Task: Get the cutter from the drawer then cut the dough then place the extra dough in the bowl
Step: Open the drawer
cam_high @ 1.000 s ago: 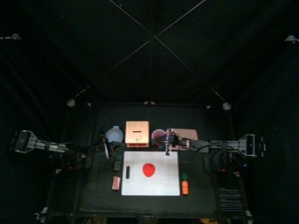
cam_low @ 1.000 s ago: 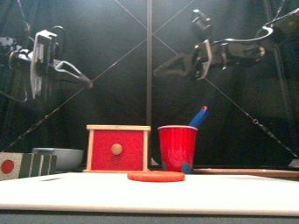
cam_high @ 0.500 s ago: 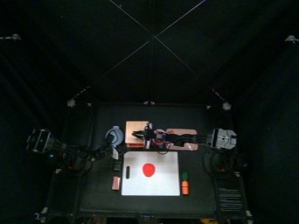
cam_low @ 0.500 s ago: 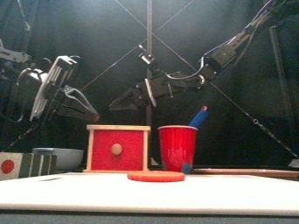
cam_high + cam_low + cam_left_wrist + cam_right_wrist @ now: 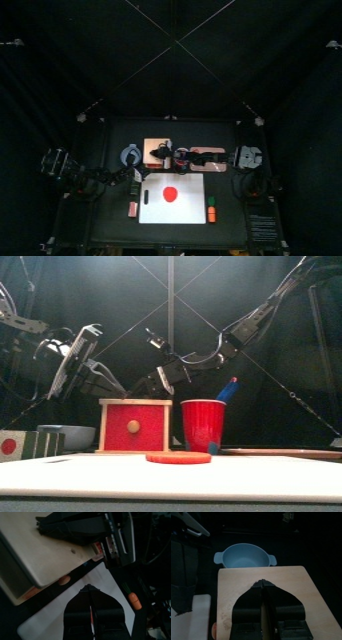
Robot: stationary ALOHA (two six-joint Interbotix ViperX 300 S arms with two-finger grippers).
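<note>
Right gripper (image 5: pixel 262 583) pinched shut, empty, has swung in from the right and now hovers over wooden box (image 5: pixel 288 579). Left gripper (image 5: pixel 88 587) closed too, moved in beside box. Drawer front (image 5: pixel 134 426) shut, so cutter likely inside, unseen. Dough (image 5: pixel 178 457) uncut on board (image 5: pixel 194 205).

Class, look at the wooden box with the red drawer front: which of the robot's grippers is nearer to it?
Right. The right gripper hangs just above the top of the wooden box. The left gripper is close too, but only near the box's left edge.
</note>
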